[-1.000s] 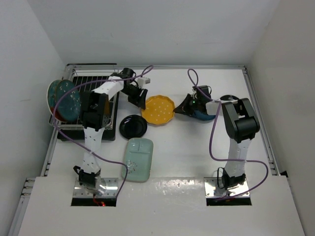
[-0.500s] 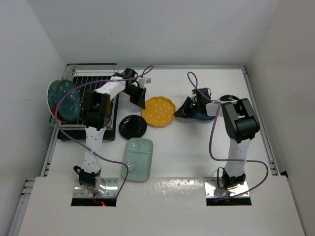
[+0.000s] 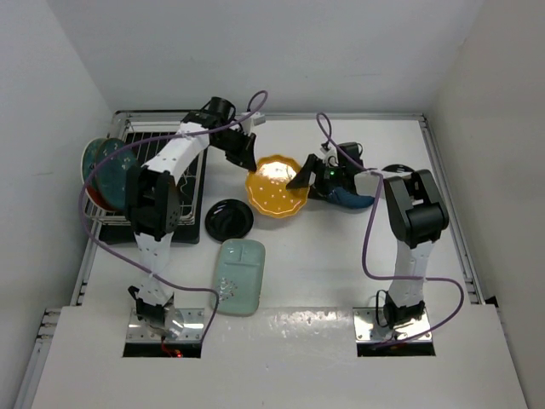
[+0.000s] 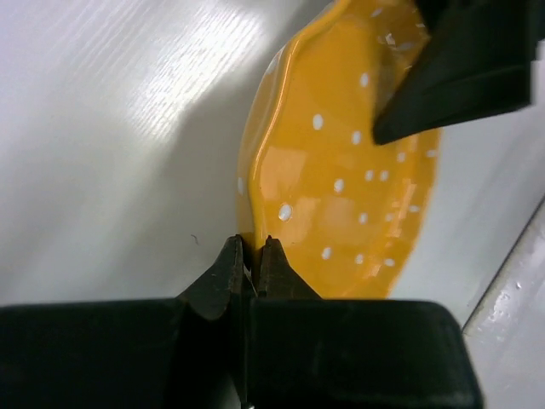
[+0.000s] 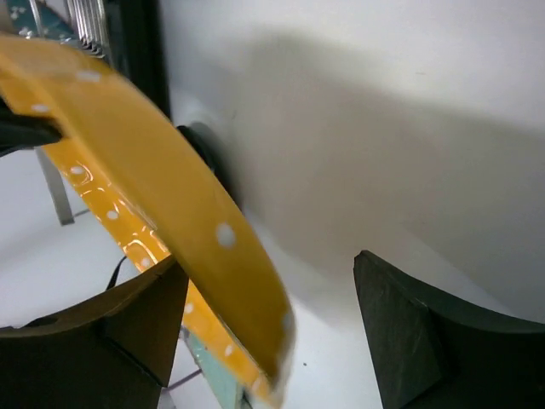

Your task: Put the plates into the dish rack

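Yellow and white-dotted, the plate (image 3: 274,187) sits tilted at the middle of the worktop (image 3: 341,273), right of the rack (image 3: 145,136). The left wrist view shows the left jaws pinched shut on its rim. The right wrist view shows its edge passing between the right jaws, which are spread wide. From above, the left arm (image 3: 179,153) reaches far and right over the rack, and the right arm (image 3: 413,209) points left.

Black plate (image 3: 230,219) just beside dish rack (image 3: 157,136)
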`<state>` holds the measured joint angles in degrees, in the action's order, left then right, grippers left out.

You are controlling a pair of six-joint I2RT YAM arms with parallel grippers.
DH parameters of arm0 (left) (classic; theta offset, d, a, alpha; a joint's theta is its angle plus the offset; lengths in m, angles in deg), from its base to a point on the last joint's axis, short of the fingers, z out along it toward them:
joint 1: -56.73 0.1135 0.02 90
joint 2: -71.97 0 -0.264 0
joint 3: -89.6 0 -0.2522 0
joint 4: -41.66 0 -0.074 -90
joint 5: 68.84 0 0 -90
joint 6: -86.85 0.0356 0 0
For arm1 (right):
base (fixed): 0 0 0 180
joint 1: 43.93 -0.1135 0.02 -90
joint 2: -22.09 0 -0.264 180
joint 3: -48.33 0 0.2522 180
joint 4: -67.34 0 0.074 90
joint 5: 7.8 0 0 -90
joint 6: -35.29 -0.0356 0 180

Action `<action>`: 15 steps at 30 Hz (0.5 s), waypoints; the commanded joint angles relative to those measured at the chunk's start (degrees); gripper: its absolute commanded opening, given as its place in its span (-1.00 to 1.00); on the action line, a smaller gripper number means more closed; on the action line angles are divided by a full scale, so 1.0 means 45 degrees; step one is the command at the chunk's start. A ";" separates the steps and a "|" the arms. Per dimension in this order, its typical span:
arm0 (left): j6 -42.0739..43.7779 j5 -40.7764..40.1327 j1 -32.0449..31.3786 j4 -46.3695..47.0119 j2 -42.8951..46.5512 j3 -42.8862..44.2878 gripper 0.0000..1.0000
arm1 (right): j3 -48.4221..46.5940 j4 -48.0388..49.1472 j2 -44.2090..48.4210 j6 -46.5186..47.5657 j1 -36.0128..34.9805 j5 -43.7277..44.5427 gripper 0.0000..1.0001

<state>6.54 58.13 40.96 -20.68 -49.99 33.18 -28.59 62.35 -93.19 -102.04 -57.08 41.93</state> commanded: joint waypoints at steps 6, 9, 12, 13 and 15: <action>0.0305 0.3697 -0.0128 0.0092 0.2217 -0.0479 -1.00 | 0.0184 0.3767 -0.0124 -0.1406 -0.0321 -0.1636 -0.19; 0.0600 0.3698 -0.0128 0.0092 0.2354 -0.0615 -0.87 | 0.1045 0.7145 0.0091 -0.2857 -0.0262 -0.2163 -0.95; 0.0873 0.3835 0.0026 -0.0024 0.2354 -0.0733 -0.34 | 0.1261 1.1104 0.0092 -0.4654 -0.0223 -0.2883 -1.00; 0.1144 0.3835 0.0028 -0.0025 0.2354 -0.0849 -0.19 | 0.1203 1.1658 0.0053 -0.5779 -0.0223 -0.3138 -1.00; 0.1147 0.3952 0.0300 -0.0141 0.2198 -0.0850 0.15 | 0.0931 1.3398 0.0052 -0.6413 -0.0223 -0.3433 -1.00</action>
<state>11.68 64.63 43.30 -19.04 -44.04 29.55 -21.14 98.31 -94.18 -119.87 -57.95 27.79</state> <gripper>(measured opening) 0.541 0.263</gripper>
